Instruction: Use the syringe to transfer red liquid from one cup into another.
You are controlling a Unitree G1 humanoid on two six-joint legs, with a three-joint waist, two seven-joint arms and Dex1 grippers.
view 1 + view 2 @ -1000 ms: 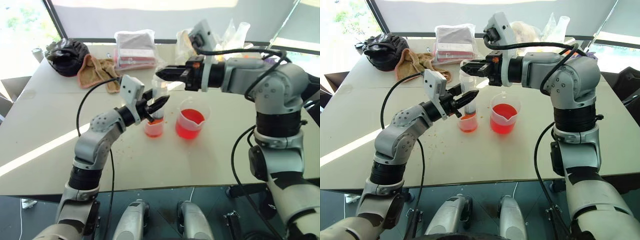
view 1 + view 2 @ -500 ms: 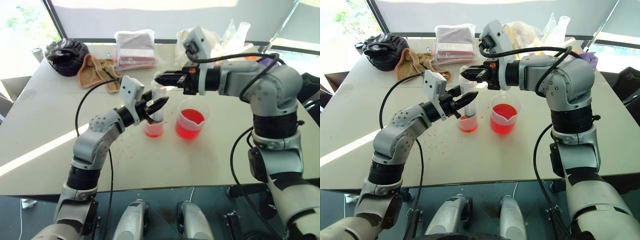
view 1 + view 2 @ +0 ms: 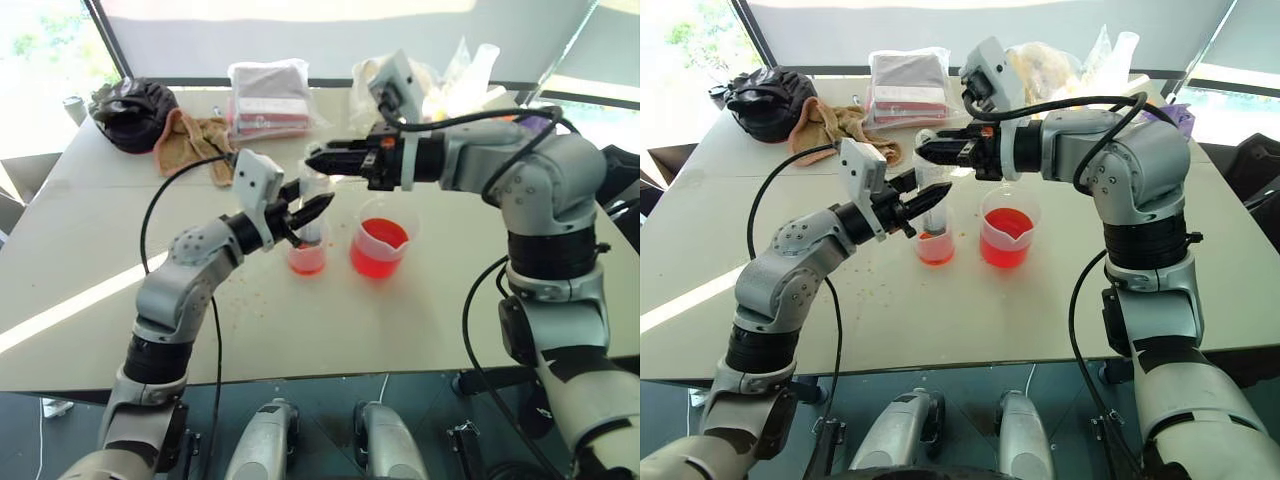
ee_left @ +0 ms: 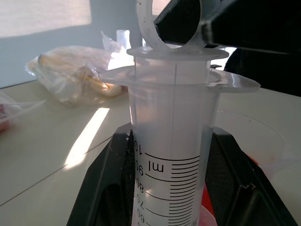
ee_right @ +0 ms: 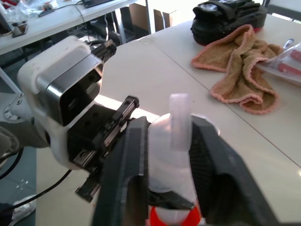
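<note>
My left gripper [image 3: 308, 212] is clamped on the barrel of the syringe [image 4: 171, 155], which stands upright with its tip down in the small cup [image 3: 307, 258]. That cup holds a little red liquid [image 3: 308, 264]. My right gripper [image 3: 318, 160] reaches in level from the beaker's side, directly above the small cup, its two fingers [image 5: 133, 160] parted on either side of the white plunger ring [image 5: 180, 121] at the syringe's top; I cannot tell whether they press it. The beaker [image 3: 381, 238] stands on the table [image 3: 420, 320] just beside the small cup, on my right, about half full of red liquid. Beyond the small cup, well apart, lie a tan towel [image 3: 198, 142], a black bag [image 3: 134, 112] and a bagged packet [image 3: 270, 98].
</note>
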